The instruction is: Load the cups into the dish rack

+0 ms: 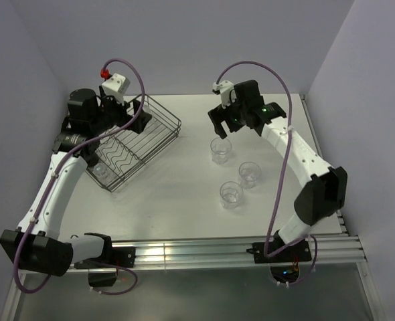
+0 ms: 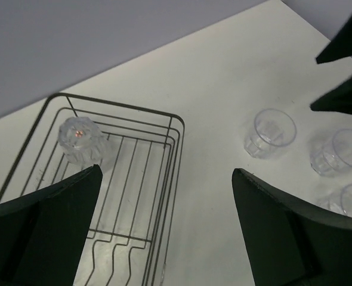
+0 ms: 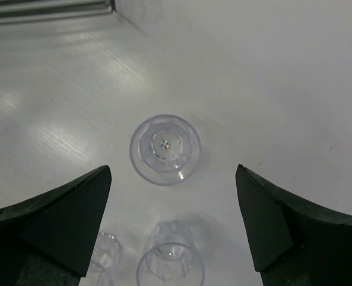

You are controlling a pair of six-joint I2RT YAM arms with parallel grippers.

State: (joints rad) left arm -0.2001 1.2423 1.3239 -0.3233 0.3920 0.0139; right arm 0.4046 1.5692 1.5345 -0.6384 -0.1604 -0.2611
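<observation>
A white worktop [image 1: 177, 200] lies in the middle, with soft patches of reflected light on it; plain pale lavender walls [image 1: 184, 40] rise behind the worktop and on both sides; a ribbed metal rail [image 1: 204, 251] lines its near edge; a dull grey surface [image 1: 204, 294] lies below that.

Nothing legible in any of the three views. No lettering, brand, number or sign can be read on the arms [image 1: 298, 150], cups [image 1: 221, 148], dish rack [image 1: 165, 112] or surface [image 1: 184, 194].

Dish rack [image 2: 180, 155]: black wire
Cup in rack [image 2: 80, 140]: far corner
Other cups [image 2: 270, 132]: three, right of rack
Left gripper [image 2: 166, 171]: fingers wide apart
</observation>
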